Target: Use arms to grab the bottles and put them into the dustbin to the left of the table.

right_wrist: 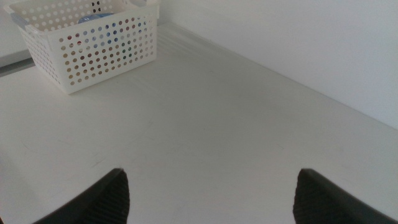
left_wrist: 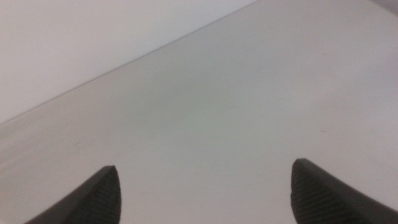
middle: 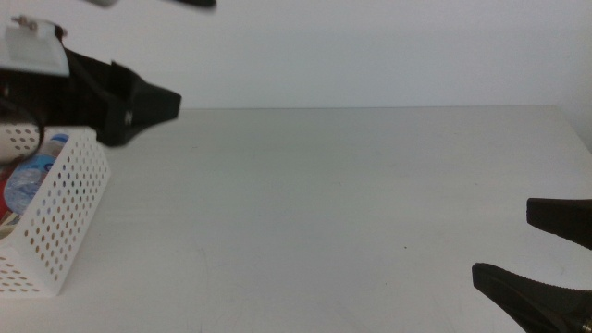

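Note:
The white perforated dustbin (middle: 65, 217) stands at the table's left edge; the right wrist view shows it too (right_wrist: 93, 53). Inside it lie the bottles: a clear one with a blue cap (middle: 44, 165), a red can (middle: 16, 190) and a white cap end (middle: 18, 139). Through the holes in the right wrist view only a blue patch (right_wrist: 93, 18) and specks of colour show. My left gripper (middle: 153, 116) hovers high above the table, in front of the dustbin's far corner, open and empty (left_wrist: 205, 165). At the front right, my right gripper (middle: 502, 240) is raised, open and empty (right_wrist: 210, 171).
The white table (middle: 324, 203) runs back to a pale wall, with its right edge near the far right corner. Nothing else lies on its surface in any view.

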